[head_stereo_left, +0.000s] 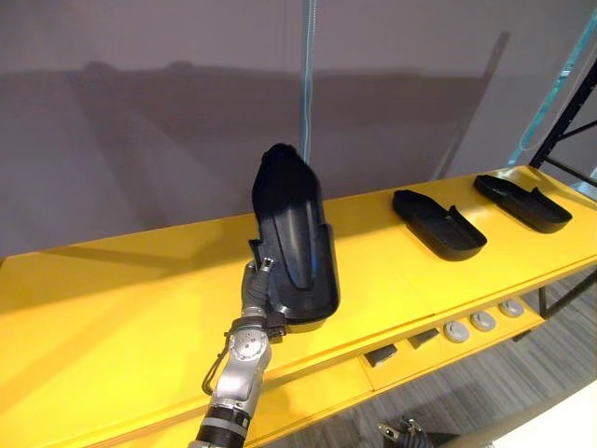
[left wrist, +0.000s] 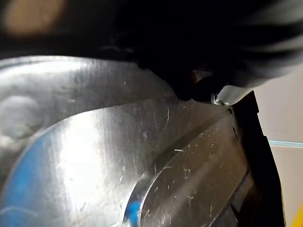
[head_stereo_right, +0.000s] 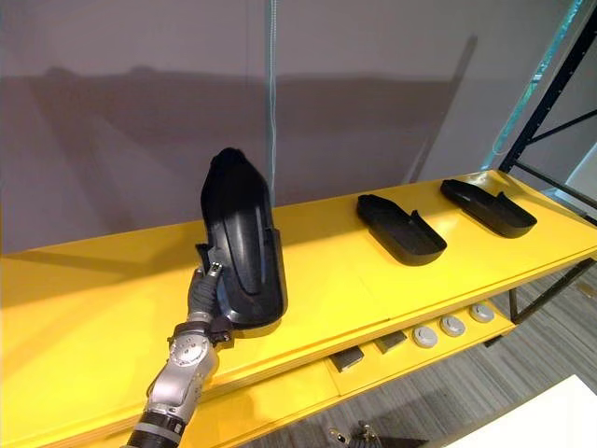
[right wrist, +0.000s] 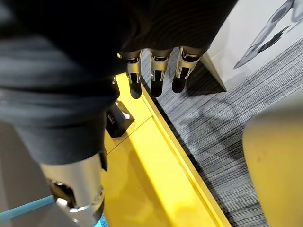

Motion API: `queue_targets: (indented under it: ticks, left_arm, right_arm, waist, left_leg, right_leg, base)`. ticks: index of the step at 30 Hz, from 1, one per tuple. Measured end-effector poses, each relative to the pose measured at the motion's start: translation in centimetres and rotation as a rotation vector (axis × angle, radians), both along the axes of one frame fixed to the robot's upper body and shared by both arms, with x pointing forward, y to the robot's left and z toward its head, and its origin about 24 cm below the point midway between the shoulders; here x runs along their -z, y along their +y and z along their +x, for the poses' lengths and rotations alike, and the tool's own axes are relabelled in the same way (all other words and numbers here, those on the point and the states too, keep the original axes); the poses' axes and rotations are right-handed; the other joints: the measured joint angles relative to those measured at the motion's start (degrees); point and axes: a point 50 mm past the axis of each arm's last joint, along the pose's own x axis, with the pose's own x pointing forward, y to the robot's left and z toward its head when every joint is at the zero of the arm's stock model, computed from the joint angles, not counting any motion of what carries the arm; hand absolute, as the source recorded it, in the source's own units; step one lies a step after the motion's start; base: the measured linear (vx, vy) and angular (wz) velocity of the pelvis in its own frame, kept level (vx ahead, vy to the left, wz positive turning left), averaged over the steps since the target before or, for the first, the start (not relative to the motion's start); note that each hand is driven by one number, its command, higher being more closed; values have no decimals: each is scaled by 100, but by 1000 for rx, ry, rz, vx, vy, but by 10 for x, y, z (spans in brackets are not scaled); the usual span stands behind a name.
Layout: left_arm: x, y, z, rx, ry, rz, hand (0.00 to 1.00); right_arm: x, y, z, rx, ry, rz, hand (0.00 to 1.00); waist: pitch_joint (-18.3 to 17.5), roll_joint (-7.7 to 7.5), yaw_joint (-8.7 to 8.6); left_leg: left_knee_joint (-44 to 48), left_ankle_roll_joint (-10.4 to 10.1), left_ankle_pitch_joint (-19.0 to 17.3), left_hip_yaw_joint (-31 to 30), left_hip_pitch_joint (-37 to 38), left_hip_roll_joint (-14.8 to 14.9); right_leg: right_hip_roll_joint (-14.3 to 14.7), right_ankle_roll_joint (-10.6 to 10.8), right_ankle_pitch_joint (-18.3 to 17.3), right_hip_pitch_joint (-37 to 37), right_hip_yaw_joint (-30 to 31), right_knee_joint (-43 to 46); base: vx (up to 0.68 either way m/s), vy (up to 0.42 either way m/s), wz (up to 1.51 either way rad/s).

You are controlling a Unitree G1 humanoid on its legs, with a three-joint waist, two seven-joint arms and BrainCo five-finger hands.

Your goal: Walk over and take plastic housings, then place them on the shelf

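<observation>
Left hand holds the plastic housing upright over the yellow shelf.
Fingers clasp its lower end, long axis pointing up; right hand hangs spread, idle.

We can read no words, numbers or signs here. A small dark block by the front edge of the yellow shelf, on its lower board, carries faint white print, too small for us to read.

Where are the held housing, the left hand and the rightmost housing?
held housing [head_stereo_left: 291, 224], left eye view, its dark middle.
left hand [head_stereo_left: 254, 291], left eye view, its back.
rightmost housing [head_stereo_left: 524, 203], left eye view, its middle.
</observation>
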Motion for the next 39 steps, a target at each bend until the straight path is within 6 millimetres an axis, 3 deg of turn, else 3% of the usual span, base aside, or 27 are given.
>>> queue_targets:
  ticks: [4,13,15,21,22,31,39]
  left_arm:
    - [7,5,11,-29,61,20,100]
    - [5,10,33,-80,109,-11,100]
    - [2,11,36,-95,104,-26,100]
    - [-19,10,58,-111,64,-96,100]
    - [-22,9,61,-113,59,-108,0]
    - [-38,3,78,-103,48,-126,0]
    - [-38,-3,78,-89,53,-138,0]
  right_arm:
    - [-2,0,5,-3,-15,-2,0]
    - [-6,-2,9,1,-47,-7,0]
    - [-6,-2,10,2,-49,-7,0]
    - [-7,-1,13,-1,-59,-7,0]
    - [-7,-1,14,-1,-61,-7,0]
    - [-10,1,24,5,-88,4,0]
    - [-10,1,26,5,-91,4,0]
  waist:
    - [129,0,-100]
    - [253,8,-326]
    - [256,5,-345]
    - [324,11,-368]
    - [342,11,-374]
    - [538,42,-487]
    - [569,41,-485]
  left_leg:
    - [-396,-69,272,-29,-1,36]
    - [-482,-89,285,141,-267,98]
    - [-480,-159,349,173,-265,103]
    - [-454,-87,415,176,-273,109]
    - [-454,-94,412,169,-272,109]
    - [-455,-227,372,113,-285,146]
    - [-457,-249,383,90,-310,144]
  right_leg:
    - [84,-44,139,-160,-24,-99]
    - [128,-41,175,-432,3,-138]
    - [123,-48,175,-492,10,-37]
    - [123,-96,109,-504,-45,25]
    - [122,-109,92,-498,-61,25]
    - [130,-126,60,-502,-150,46]
    - [119,-117,48,-547,-173,112]
  base:
    - [-226,-38,4]
    - [-62,-11,-2]
    - [68,-1,-5]
    - [104,-3,1]
    - [42,-7,7]
    - [-27,3,3]
    - [-66,15,2]
